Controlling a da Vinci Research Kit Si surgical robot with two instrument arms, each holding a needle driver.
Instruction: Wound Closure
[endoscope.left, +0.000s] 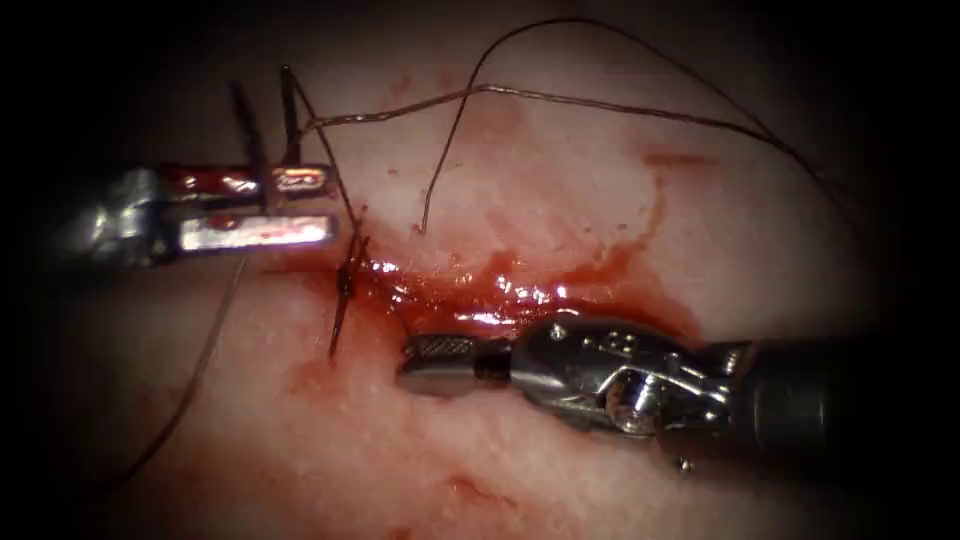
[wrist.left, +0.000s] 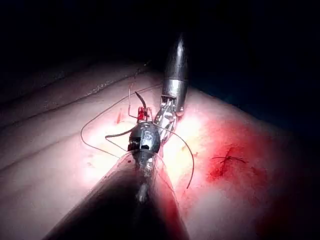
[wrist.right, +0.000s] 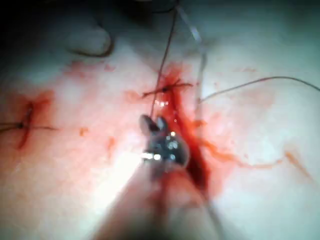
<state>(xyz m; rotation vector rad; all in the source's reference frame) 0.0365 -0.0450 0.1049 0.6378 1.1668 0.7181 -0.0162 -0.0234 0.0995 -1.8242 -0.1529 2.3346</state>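
My left tool's steel fingers (endoscope.left: 330, 205) sit at the left end of the wet red cut (endoscope.left: 520, 295) in the pale pork tissue (endoscope.left: 560, 460). A dark slender curved sliver (endoscope.left: 250, 130), which I take for the needle, crosses them clear of the tissue. I cannot tell whether they pinch it, so it may slip free.

My right tool's fingers (endoscope.left: 408, 362) look pressed together on the thread, just beside the cut. The thin dark thread (endoscope.left: 600, 105) loops slack above from the needle. A tool could snag it and pull on the needle.
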